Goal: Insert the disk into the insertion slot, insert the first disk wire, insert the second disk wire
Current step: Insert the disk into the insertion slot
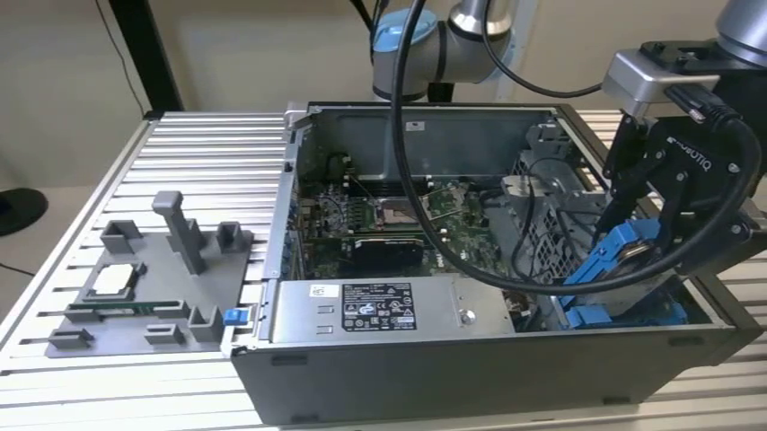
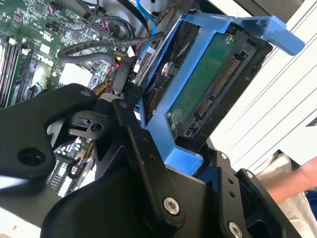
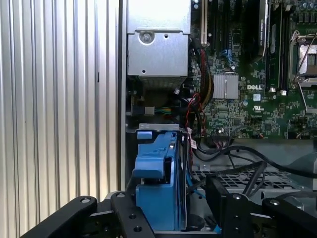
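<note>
My gripper [image 1: 641, 238] is open around the disk [image 1: 617, 256], a drive clipped in a bright blue frame. The disk sits tilted at the case's front corner, on the exterior view's right. Below it lies the insertion slot [image 1: 630, 314], a grey bay with blue plastic pieces. In the second wrist view the disk's [image 2: 203, 89] green board and connector face the camera, with black fingers [image 2: 133, 144] on either side of the blue frame. The first wrist view has the disk [image 3: 158, 183] edge-on between the fingers [image 3: 223, 198]. A black plug on loose wires [image 2: 120, 74] hangs beside the disk.
The open case holds a motherboard [image 1: 396, 215], a silver power-supply box [image 1: 372, 310] at the front and a perforated cage [image 1: 545, 233] next to the bay. The arm's thick black cable [image 1: 480, 265] loops across the case. A grey fixture [image 1: 156, 287] sits on the ribbed table. A person's hand [image 2: 297, 183] is nearby.
</note>
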